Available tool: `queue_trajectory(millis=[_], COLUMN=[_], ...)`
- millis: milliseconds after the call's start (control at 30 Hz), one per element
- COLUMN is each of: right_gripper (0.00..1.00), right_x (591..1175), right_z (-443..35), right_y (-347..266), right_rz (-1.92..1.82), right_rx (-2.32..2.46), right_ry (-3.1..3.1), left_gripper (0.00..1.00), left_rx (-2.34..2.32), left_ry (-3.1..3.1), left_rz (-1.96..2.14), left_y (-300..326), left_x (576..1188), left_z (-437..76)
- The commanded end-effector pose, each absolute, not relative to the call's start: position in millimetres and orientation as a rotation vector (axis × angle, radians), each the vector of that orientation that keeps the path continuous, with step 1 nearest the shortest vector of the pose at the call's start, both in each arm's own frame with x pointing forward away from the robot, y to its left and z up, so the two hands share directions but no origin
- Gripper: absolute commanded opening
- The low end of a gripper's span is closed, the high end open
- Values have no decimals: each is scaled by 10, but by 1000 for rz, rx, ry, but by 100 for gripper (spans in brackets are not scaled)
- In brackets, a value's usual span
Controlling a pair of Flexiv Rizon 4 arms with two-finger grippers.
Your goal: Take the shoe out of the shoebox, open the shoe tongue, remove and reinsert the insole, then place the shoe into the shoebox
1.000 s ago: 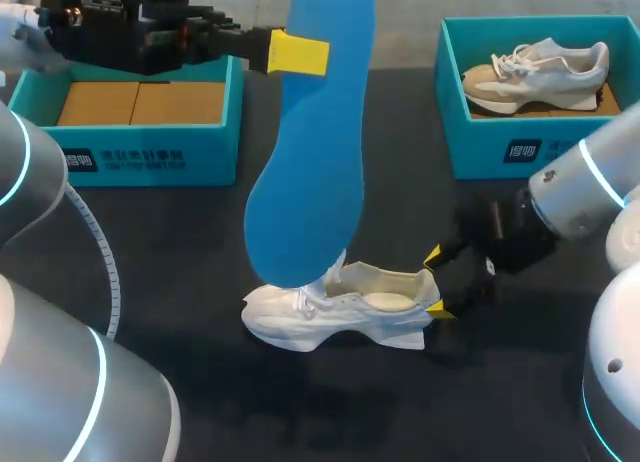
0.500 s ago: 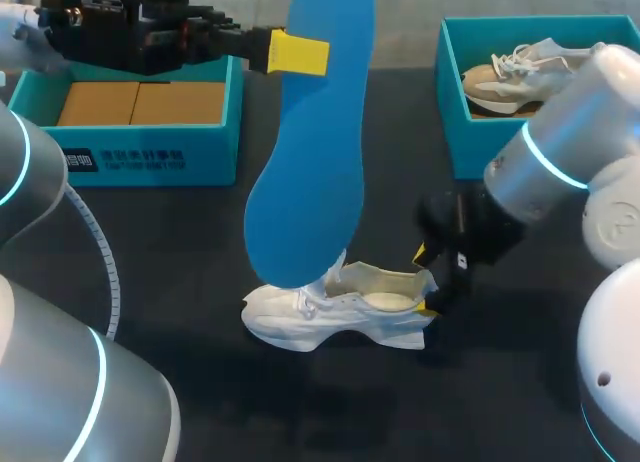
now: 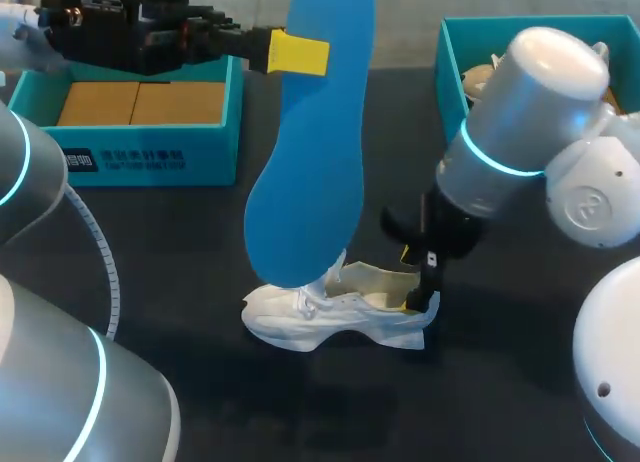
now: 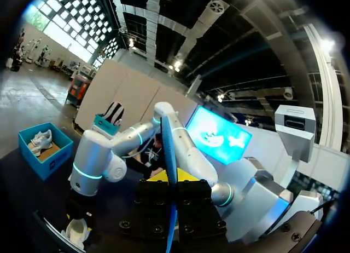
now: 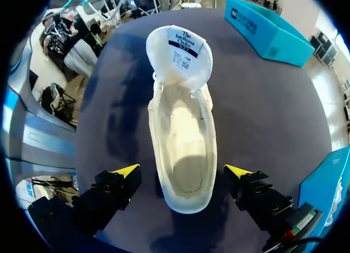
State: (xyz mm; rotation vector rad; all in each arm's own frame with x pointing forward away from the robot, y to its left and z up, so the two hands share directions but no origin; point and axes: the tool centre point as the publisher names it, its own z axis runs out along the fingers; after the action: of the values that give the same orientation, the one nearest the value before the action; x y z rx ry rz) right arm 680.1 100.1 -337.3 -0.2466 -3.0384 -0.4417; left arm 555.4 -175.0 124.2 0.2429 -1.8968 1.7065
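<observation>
The left claw [image 3: 298,54] pinches the blue insole [image 3: 310,152] high above the white shoe [image 3: 335,307] on the counter [image 3: 180,242], while the right claw [image 5: 182,173], spread astride its heel, grips nothing, so reinsertion could shove the shoe aside.

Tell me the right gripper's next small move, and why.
Probably close the right gripper on the heel of the white sneaker: its open fingers straddle the heel without touching, and the left gripper holds the blue insole above, ready to go in.

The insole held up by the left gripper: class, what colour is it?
The insole is plain bright blue, seen best in the head view.
</observation>
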Motion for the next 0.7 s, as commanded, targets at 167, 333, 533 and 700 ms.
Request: queue_trajectory(millis=[167,333,533,700], right_gripper=[100,100,100,100], right_x=[6764,6750,6838,6949], right_z=[-3353,-3324,-3282,-3257], right_y=[1065,1070,1104,1148], right_rz=[-101,-75,-70,-81], right_rx=[-263,-264,-234,-199], right_ry=[-3071,-3074,-3083,-3095], left_gripper=[0,0,0,0], left_rx=[242,242,242,242], left_ry=[-1899,-1899,-1899,-1899], left_rz=[1704,1704,1704,1704], left_y=[-1762,-1762,-1762,-1762], left_x=[5564,5564,5564,5564], left_z=[1244,1244,1244,1244])
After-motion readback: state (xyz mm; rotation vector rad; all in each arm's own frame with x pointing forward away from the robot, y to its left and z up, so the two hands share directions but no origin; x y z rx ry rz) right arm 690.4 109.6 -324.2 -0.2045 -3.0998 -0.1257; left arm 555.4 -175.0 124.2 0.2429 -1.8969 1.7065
